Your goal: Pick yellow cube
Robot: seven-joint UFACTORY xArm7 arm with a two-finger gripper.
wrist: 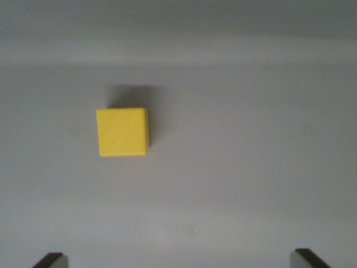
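A yellow cube (122,132) rests on a plain grey surface, left of centre in the wrist view. Only the two dark fingertips (51,260) of my gripper (178,259) show, at the bottom left and bottom right corners. They stand far apart, so the gripper is open with nothing between them. The cube lies above the fingertips in the picture, nearer the left one, and touches neither.
The grey surface (245,167) fills the whole view. A lighter band (178,50) runs across the top, where the surface seems to meet a wall or edge.
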